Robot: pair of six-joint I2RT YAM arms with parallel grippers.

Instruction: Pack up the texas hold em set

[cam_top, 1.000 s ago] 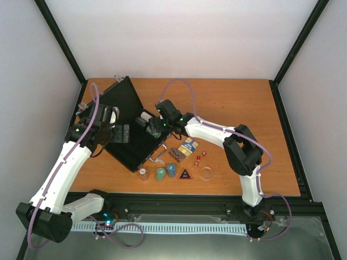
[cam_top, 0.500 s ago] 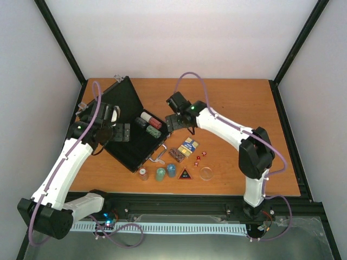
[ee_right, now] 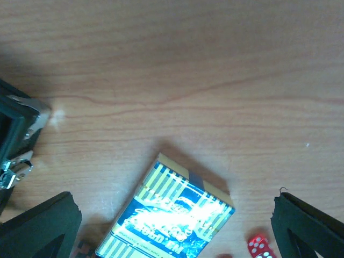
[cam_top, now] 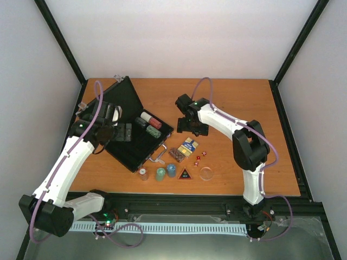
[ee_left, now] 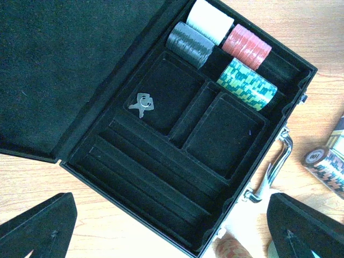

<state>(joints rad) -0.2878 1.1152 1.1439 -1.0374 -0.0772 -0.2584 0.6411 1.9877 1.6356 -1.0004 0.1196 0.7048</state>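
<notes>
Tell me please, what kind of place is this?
Probably a robot lab test cell, not a home: a wooden table boxed in by plain white walls and black frame posts, with the left arm and right arm bolted at its near edge.

Between the spread fingers of my right gripper [cam_top: 193, 129] lies a card deck [ee_right: 172, 215]. A red die [ee_right: 258, 246] sits just inside my right finger, and a corner of the case [ee_right: 13, 134] is off to the left. Ahead of that gripper the table [ee_right: 188, 64] is bare wood. Under my left gripper [cam_top: 123, 132], also spread wide, four chip stacks [ee_left: 244, 45] fill the case's far slots, keys [ee_left: 142, 104] lie in one well, and the near grooves stand open.
</notes>
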